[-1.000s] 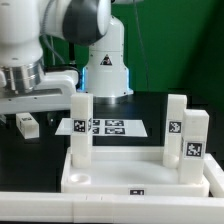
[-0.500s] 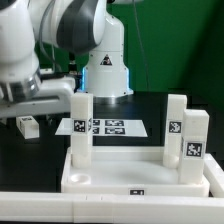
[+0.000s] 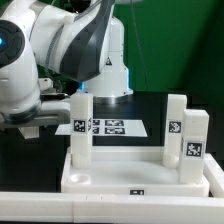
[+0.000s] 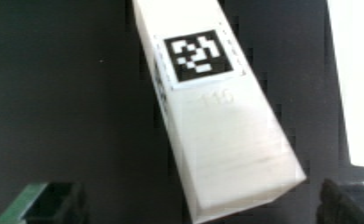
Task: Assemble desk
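Arm (image 3: 45,60) bent low over loose leg (image 4: 214,120), fingers (image 4: 37,200) spread.

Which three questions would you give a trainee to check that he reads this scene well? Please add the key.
1. In the exterior view, how many legs stand upright on the tabletop?
2. True or false: the claw is shut on the loose leg seen in the wrist view.
3. What lies flat on the table beyond the tabletop in the exterior view? A) the marker board B) a screwdriver C) a cup

Key
1. Three: one at the exterior view's left, two at its right.
2. False: the claw is open, with a finger on each side of the loose leg.
3. A
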Controlling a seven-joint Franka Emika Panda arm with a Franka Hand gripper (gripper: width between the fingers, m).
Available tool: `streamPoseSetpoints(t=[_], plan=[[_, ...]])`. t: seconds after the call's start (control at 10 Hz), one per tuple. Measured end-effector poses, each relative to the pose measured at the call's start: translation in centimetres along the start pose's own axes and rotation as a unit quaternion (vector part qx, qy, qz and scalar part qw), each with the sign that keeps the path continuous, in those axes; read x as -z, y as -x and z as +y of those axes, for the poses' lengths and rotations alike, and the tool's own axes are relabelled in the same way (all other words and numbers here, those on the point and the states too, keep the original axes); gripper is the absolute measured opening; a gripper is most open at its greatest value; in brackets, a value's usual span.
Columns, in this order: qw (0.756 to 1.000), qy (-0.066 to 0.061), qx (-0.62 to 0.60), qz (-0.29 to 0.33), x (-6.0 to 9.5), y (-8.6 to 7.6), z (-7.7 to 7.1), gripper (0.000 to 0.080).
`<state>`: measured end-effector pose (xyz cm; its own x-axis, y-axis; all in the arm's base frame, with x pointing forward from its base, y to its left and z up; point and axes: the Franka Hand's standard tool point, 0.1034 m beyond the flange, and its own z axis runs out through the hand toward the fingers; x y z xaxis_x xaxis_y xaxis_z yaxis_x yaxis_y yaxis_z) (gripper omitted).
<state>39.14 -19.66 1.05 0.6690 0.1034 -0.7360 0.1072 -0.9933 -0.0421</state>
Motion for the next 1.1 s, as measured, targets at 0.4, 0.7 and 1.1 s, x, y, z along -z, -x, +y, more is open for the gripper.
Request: streamPoseSetpoints(t=[0.4,0.7,1.1], plan=[[1.0,-0.004,-0.005,-0.009,-0.5,0.2,0.2,0.0649],[0.996,-0.021,-0.018,-0.079,-0.1,0.9,0.1,0.0649],[0.996,-0.026,-0.018,-0.089,0.1,1.1,0.2,0.0649]])
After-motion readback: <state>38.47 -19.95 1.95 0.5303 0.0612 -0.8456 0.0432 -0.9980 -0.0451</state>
